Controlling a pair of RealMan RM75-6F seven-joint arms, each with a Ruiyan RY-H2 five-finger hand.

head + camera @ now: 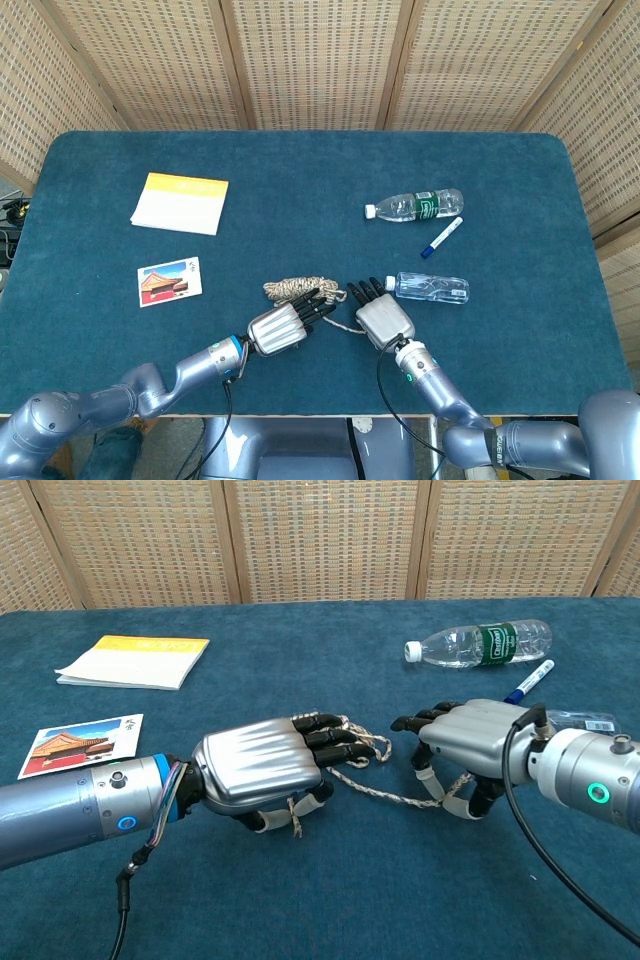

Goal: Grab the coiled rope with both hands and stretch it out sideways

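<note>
A beige braided rope (pixel 293 288) lies partly coiled on the blue table (pixel 300 180), just beyond my left hand's fingertips. In the chest view one strand of the rope (pixel 385 792) runs low over the cloth from hand to hand. My left hand (pixel 262 770) lies palm down and pinches the rope under its fingers, with a short end hanging by the thumb. My right hand (pixel 470 742) also lies palm down and grips the strand's other end beneath its palm. In the head view the left hand (pixel 278 327) and the right hand (pixel 380 320) sit close together near the front edge.
A yellow-and-white booklet (pixel 180 202) and a postcard (pixel 170 281) lie at the left. A green-labelled bottle (pixel 415 206), a blue-capped pen (pixel 441 237) and a clear bottle (pixel 432 288) lie right of the hands. Wicker screens stand behind the table.
</note>
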